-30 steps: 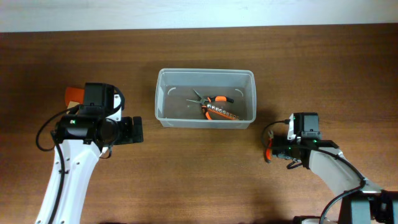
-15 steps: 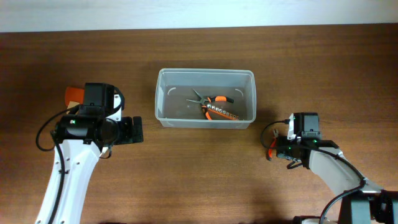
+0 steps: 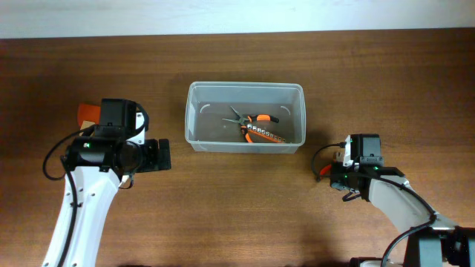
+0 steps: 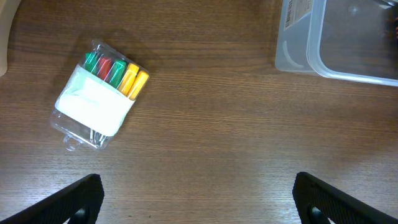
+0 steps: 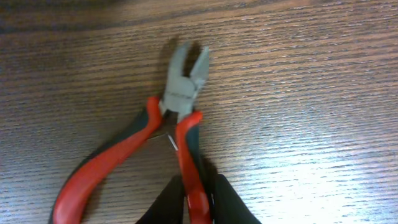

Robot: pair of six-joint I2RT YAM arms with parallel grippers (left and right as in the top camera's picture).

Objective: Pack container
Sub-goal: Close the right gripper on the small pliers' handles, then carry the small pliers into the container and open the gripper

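- Centrally, we see the container (image 3: pixel 211 111), a clear, translucent plastic tub with rounded corners and a rim. It stands on the desk (image 3: pixel 237 215) between the two arms, with its long axis running left to right.
- Inside it lie orange-handled pliers (image 3: pixel 256 119) beside a strip of small metal pieces.
- We place the right gripper (image 5: pixel 194 194) on the red-handled pliers (image 5: pixel 180 93), which lie flat on the wood well to the right of the tub. The grey steel head points away from the wrist and the handles splay back toward it.
- Its dark fingers (image 5: pixel 227 202) appear pinched on one handle alone, though the frame edge cuts off the contact.
- From this grip, we judge the tub to lie forward and to the left. The carry should therefore cross the near right corner of the rim.
- We find the left gripper (image 4: pixel 196 180) spread wide and empty, nearer the tub's left wall.
- A clear pack of small tools with coloured handles (image 4: pixel 99 93) lies just beyond it on the grained, matt desk.
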